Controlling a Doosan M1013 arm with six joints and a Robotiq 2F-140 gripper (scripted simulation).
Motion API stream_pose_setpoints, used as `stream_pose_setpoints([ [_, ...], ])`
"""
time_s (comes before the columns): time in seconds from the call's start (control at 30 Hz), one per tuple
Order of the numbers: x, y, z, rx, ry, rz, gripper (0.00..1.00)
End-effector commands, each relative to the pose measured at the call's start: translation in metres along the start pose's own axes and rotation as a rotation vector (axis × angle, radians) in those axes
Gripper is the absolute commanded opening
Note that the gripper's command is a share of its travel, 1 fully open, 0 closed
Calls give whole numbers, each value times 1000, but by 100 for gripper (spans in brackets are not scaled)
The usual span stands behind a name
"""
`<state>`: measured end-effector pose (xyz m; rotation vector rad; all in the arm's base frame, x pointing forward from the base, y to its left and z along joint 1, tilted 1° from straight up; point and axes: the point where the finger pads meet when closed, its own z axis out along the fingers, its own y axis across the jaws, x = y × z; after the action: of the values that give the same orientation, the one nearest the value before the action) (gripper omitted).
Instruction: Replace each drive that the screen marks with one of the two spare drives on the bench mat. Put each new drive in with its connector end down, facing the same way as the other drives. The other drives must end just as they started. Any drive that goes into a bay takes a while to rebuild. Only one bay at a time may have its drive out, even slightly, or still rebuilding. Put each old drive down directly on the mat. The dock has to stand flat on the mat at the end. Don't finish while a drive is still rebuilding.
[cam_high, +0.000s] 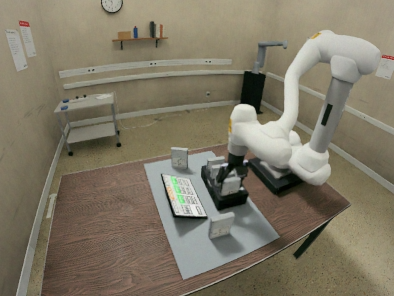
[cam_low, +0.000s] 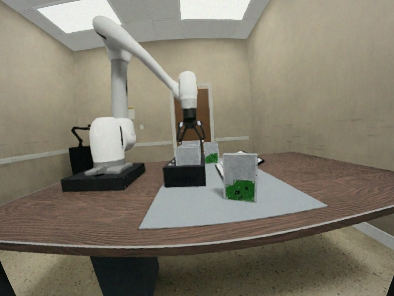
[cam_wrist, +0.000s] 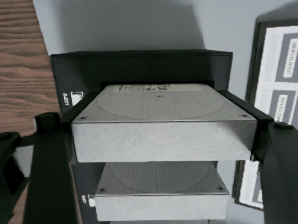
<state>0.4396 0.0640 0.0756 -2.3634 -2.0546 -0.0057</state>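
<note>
The black dock stands on the grey mat (cam_high: 208, 220) and holds grey drives upright in its bays. My gripper (cam_high: 231, 173) reaches down over the dock and is shut on the top of one docked drive (cam_wrist: 162, 125), with a finger on each narrow side. That drive still stands in its bay. A second docked drive (cam_wrist: 161, 192) stands just beside it. The gripper also shows in the exterior view (cam_low: 190, 134) above the dock (cam_low: 185, 175). Two spare drives stand upright on the mat, one at the far end (cam_high: 179, 157) and one at the near end (cam_high: 221, 225). The screen (cam_high: 183, 195) lies left of the dock.
The arm's black base (cam_high: 274, 176) sits on the table right of the mat. The near spare drive (cam_low: 240, 176) shows a green circuit board on one face. A cart (cam_high: 90, 120) and a wall shelf (cam_high: 139, 39) are far off in the room.
</note>
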Motion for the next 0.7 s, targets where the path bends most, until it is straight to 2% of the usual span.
stream_pose_setpoints([
  [0.0,0,0,-1,-1,1,0,10],
  [0.67,0,0,-19,-1,1,0,10],
])
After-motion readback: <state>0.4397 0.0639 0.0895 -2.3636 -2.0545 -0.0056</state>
